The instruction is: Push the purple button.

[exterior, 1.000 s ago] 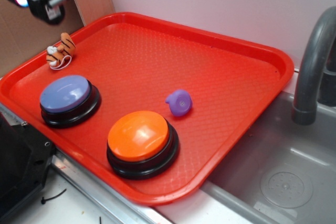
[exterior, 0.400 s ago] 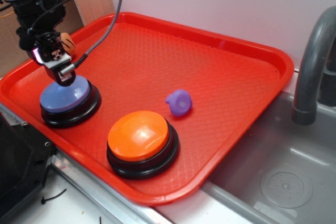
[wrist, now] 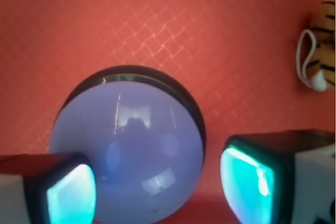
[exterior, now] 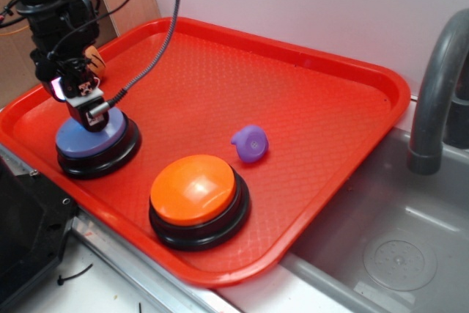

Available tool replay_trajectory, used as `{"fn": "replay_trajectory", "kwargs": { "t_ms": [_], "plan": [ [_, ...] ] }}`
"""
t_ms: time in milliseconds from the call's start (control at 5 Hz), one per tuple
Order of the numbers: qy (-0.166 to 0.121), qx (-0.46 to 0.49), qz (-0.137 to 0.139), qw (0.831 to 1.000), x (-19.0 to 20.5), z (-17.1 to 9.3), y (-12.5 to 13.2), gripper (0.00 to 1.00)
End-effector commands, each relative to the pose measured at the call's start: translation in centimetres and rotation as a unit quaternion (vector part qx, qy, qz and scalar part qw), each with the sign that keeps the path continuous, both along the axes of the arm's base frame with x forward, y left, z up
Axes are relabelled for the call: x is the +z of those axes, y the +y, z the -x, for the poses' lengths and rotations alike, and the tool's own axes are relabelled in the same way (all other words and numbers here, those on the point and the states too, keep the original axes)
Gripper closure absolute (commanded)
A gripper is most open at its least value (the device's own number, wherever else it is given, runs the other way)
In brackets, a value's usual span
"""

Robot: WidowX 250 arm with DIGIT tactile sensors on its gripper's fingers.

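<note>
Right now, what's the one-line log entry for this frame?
gripper: open, over purple button | contact: cannot tell | orange button: untouched | tray

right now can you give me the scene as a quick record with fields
surface: red tray beside a grey sink
target: purple button, front left of the tray
gripper: gripper directly over the purple button, fingers spread to either side of the dome; contact cannot be told
other button: orange button, untouched
small items: purple toy mid tray, tiger toy near the far left rim
</note>
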State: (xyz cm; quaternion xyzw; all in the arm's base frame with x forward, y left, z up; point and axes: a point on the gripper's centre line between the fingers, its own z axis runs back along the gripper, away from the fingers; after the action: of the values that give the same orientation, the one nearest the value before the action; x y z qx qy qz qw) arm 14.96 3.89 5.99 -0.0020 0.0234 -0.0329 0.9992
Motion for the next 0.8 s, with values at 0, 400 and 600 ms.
{"fn": "replay_trajectory", "kwargs": {
  "t_ms": [0, 400, 600],
  "plan": [
    [-0.033, -0.008, -0.014, 0.999, 3.3, -0.7, -0.5, 0.0],
    [-0.024, -0.027, 0.008, 0.999, 0.0, -0.8, -1.1, 0.0],
    [-0.024, -0.036, 0.02, 0.999, -1.4, -1.1, -1.5, 0.0]
  ]
}}
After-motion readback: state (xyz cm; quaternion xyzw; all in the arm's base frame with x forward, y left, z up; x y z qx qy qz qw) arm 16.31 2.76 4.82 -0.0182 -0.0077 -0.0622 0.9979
